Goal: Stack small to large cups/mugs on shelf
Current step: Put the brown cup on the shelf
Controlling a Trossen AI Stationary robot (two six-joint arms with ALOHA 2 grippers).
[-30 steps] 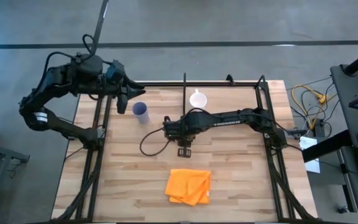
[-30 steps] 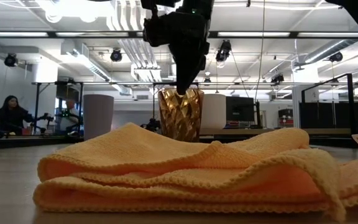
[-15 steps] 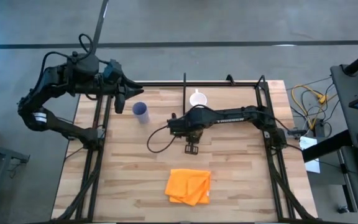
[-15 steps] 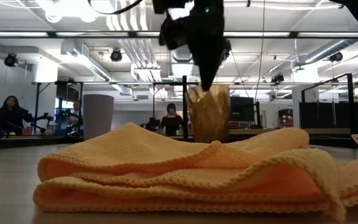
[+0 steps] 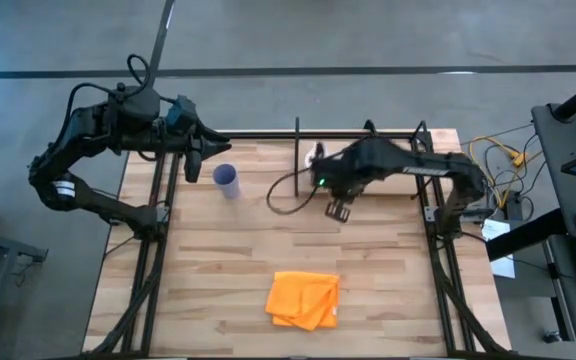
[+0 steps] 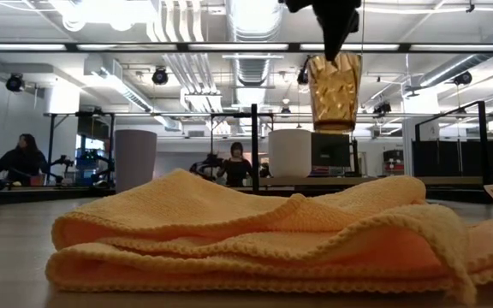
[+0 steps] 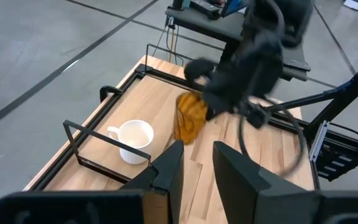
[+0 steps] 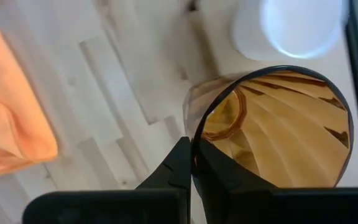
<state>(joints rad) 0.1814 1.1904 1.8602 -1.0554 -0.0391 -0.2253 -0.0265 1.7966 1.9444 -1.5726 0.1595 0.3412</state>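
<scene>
Lifted and carried: amber cup [image 6: 335,92] was standing low behind the orange cloth [image 6: 255,235] a second ago, now hangs clear of the tabletop [image 5: 218,260], up at upper centre-right of the low view. In the high view the right arm has swung from frame centre toward upper centre-right.

Amber cup: upright, long axis vertical, mouth up, base well above the cloth line. Right wrist view looks down into its open mouth [image 8: 272,124].

Right tool [image 8: 194,163]: pinched fully closed on the cup's rim, one finger inside the wall, one outside.

Key relation: white mug [image 7: 131,140] sits on the shelf [image 7: 101,118], mouth up, handle toward the black divider [image 5: 297,135]. In the left wrist view the amber cup [image 7: 191,117] hangs just beside it, to the frame's right and above. Judgement: coming move is a short shift over and down.

Lavender tumbler [image 5: 226,179] stands upright at upper left of the tabletop, near the left tool [image 5: 200,160]. That tool waits, fingers parted, holding nothing. Right arm is far nearer the mug.
</scene>
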